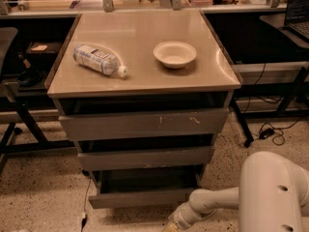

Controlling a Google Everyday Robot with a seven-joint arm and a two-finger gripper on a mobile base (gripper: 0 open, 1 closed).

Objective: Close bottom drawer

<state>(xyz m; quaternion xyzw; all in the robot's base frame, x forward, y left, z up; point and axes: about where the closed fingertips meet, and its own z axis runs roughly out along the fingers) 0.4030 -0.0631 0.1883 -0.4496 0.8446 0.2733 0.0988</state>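
The robot's pale cream hand (173,224) sits right at the bottom edge of the shot, low over the floor, just in front of and below the right end of the bottom drawer's front. Its fingers are apart, but it's cut off by the frame, so I can't tell whether it touches the drawer. One white jointed arm (217,201) runs from it up to the right into the big rounded white robot body (275,192) that fills the lower right corner.

The plain grey-brown metal bottom drawer (144,197) is pulled out, its flat front sticking out further than the fronts above, with the shallow dark tray showing behind it. There are three drawers in total: above it is the mid-width grey front (145,157), then the widest grey front with pale scratches (145,123). Both of these look slightly out too, with a dark gap over each.

On the tan-topped desk (140,30) there are two things: one clear plastic water bottle with a white cap (99,60) lying on its side near the left edge, and one small cream bowl (175,53) upright right of centre. They're well apart, and both sit back from the front edge.

The speckled floor (38,197) in front of the drawer's left half is open. The right side is taken up by the arm. One thin black cable (85,209) hangs by the drawer's left corner.
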